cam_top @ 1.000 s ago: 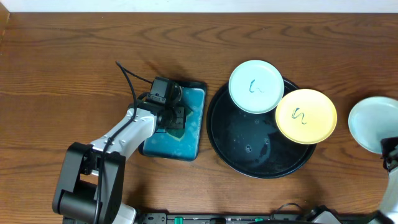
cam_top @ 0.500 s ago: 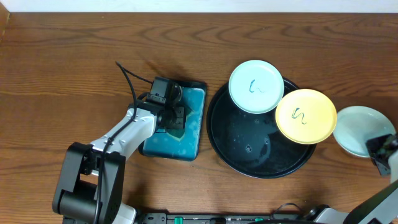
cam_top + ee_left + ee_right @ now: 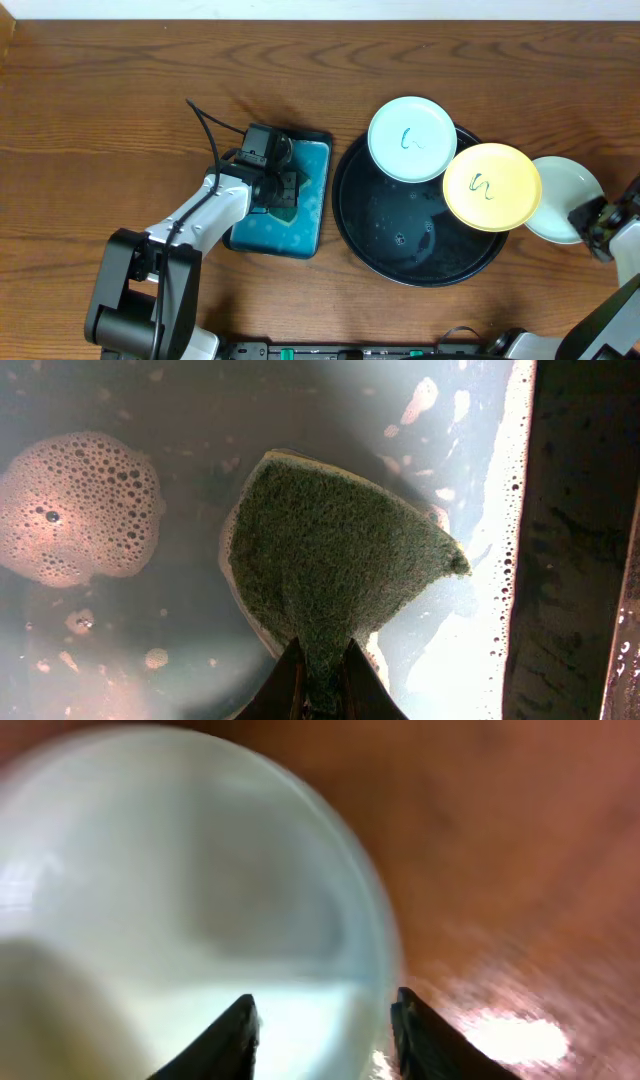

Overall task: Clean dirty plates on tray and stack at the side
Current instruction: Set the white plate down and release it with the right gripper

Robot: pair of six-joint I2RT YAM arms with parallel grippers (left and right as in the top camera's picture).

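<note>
The wooden table carries the black tray, with a white plate and a yellow plate over its rim, both marked. A third plate is off the tray, just beside the yellow one, with the right gripper at its edge; whether it pinches I cannot tell. The left gripper clamps the sponge in the soapy teal tray. I judge this plate is being put aside; next, fetch a marked one
</note>
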